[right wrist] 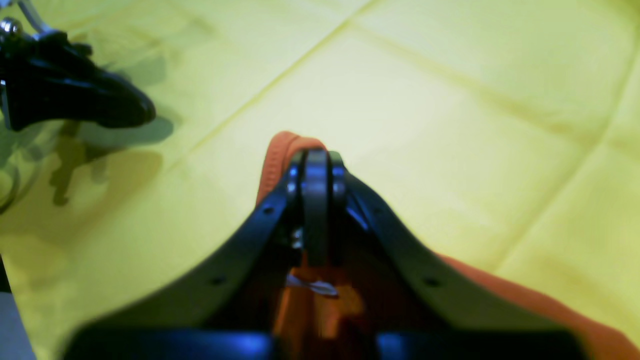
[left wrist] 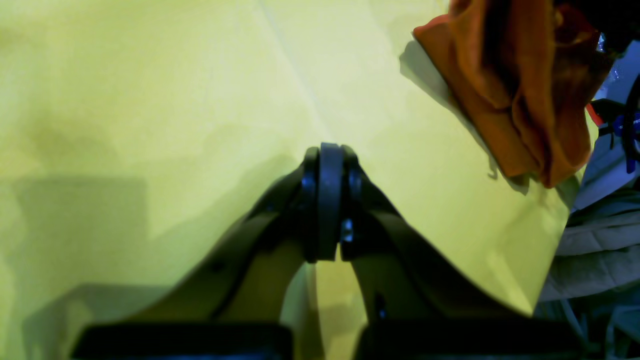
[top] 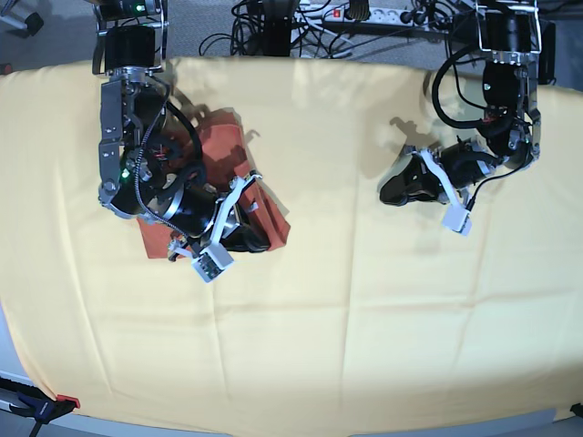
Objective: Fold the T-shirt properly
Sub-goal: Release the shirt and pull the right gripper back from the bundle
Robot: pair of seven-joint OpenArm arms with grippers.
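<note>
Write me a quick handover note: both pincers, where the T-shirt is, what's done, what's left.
Right pincer: shut on the T-shirt, pinching a fabric edge.
Left pincer: shut, empty, over bare yellow cloth, apart from the shirt.
T-shirt: bunched in a crumpled heap under the right arm, on the base view's left side.
Done: no neat fold visible.
Left: spread it flat, then fold.

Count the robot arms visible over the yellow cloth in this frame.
2. The right arm is on the base view's left, its gripper shut on the T-shirt. The left arm is on that view's right, its gripper empty above the yellow cloth.
</note>
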